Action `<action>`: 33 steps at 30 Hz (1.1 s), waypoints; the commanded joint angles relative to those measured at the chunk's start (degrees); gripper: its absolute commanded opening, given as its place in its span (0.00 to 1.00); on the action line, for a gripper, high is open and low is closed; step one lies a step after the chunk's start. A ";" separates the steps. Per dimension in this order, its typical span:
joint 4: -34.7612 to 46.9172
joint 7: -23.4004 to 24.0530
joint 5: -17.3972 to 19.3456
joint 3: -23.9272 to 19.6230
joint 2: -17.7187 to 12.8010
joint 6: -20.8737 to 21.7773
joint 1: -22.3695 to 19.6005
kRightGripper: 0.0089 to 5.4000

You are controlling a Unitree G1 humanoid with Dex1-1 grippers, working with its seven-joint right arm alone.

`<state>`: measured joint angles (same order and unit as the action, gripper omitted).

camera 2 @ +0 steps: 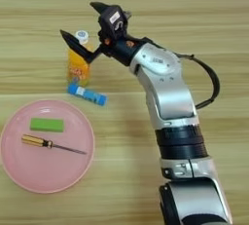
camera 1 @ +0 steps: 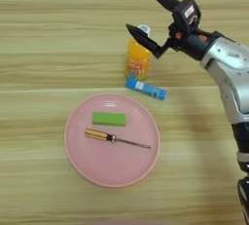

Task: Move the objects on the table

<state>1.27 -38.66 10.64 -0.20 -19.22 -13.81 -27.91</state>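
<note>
the pincer hangs spread wide at the orange-juice bottle, which stands on the tabletop beyond the pink plate; looks like a reach, next needing the fingers around the bottle.

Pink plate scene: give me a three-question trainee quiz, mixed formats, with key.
1. True or false: the green block lies on the pink plate.
2. What lies right in front of the juice bottle: A) blue tube, B) screwdriver, C) green block?
3. Fill in: the end effector stands with its fingers ____ by the bottle's cap.

Key: 1 true; 2 A; 3 open.
</note>
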 commanded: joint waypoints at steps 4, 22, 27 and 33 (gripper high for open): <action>-4.08 3.82 1.00 -2.01 0.36 -2.76 -7.11 1.00; -26.19 4.37 -1.74 0.15 4.45 5.23 -12.31 1.00; -29.32 4.25 -2.84 0.73 4.93 6.96 -12.71 1.00; -33.15 4.57 -4.63 1.00 5.05 9.60 -13.35 0.96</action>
<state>-33.39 -35.35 6.36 1.33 -13.41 -6.77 -35.57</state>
